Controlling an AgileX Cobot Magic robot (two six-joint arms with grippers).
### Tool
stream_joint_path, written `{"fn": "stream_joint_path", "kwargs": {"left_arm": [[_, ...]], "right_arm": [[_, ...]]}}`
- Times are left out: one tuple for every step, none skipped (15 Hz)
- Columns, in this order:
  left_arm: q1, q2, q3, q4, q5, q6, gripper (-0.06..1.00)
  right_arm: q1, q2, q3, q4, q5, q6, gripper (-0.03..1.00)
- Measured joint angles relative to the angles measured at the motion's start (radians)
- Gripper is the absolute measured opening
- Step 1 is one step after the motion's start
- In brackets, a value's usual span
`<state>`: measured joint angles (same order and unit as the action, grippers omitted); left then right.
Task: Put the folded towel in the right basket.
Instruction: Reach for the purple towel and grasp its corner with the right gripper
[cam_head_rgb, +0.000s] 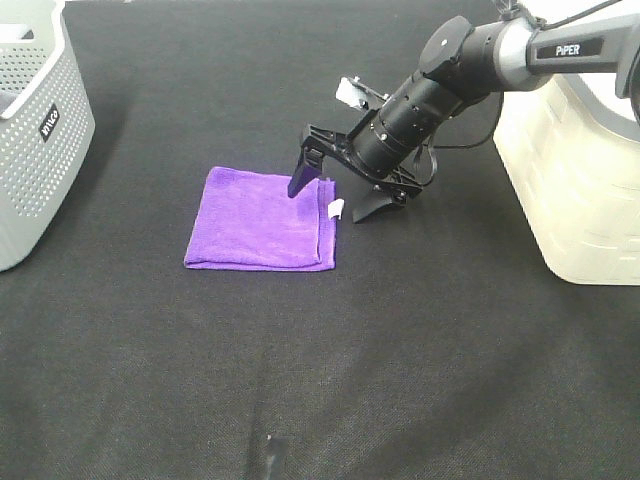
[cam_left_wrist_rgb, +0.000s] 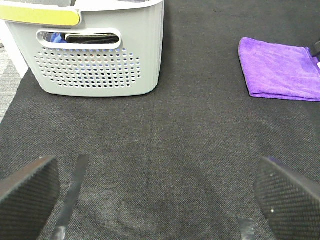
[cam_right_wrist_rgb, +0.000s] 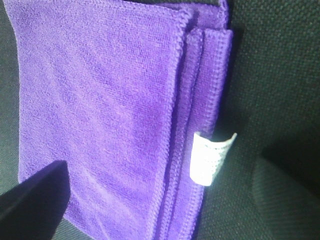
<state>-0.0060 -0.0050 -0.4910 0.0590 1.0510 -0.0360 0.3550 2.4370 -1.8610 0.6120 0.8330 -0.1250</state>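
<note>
The folded purple towel (cam_head_rgb: 262, 220) lies flat on the black table, with a small white tag (cam_head_rgb: 337, 208) at its right edge. My right gripper (cam_head_rgb: 337, 194) is open and straddles the towel's right edge: one finger (cam_head_rgb: 304, 172) rests over the towel, the other (cam_head_rgb: 378, 203) is on the table beside it. The right wrist view shows the towel (cam_right_wrist_rgb: 105, 110) and tag (cam_right_wrist_rgb: 210, 159) close up between the fingers. The right basket (cam_head_rgb: 580, 170) is cream-coloured at the far right. My left gripper (cam_left_wrist_rgb: 157, 200) is open and empty, well away from the towel (cam_left_wrist_rgb: 280, 70).
A grey perforated basket (cam_head_rgb: 35, 120) stands at the far left; it also shows in the left wrist view (cam_left_wrist_rgb: 95, 50) with dark items inside. Black cloth covers the table (cam_head_rgb: 320, 380).
</note>
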Motion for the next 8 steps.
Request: {"fn": "stream_joint_path", "kwargs": {"left_arm": [[0.0,0.0,0.0,0.0,0.0,0.0,0.99],[0.0,0.0,0.0,0.0,0.0,0.0,0.99],[0.0,0.0,0.0,0.0,0.0,0.0,0.99],[0.0,0.0,0.0,0.0,0.0,0.0,0.99],[0.0,0.0,0.0,0.0,0.0,0.0,0.99],[0.0,0.0,0.0,0.0,0.0,0.0,0.99],[0.0,0.0,0.0,0.0,0.0,0.0,0.99],[0.0,0.0,0.0,0.0,0.0,0.0,0.99]], "right_arm": [[0.013,0.002,0.0,-0.006,-0.012,0.0,0.94],[0.029,0.006,-0.001,-0.006,-0.029,0.0,0.94],[0.045,0.014,-0.005,-0.002,-0.043,0.002,0.93],[0.055,0.024,-0.013,0.01,-0.056,0.011,0.93],[0.062,0.038,-0.019,0.033,-0.065,0.019,0.93],[0.07,0.049,-0.024,0.059,-0.073,0.02,0.93],[0.094,0.064,-0.028,0.085,-0.102,0.02,0.91],[0.114,0.069,-0.03,0.092,-0.125,0.02,0.9]]}}
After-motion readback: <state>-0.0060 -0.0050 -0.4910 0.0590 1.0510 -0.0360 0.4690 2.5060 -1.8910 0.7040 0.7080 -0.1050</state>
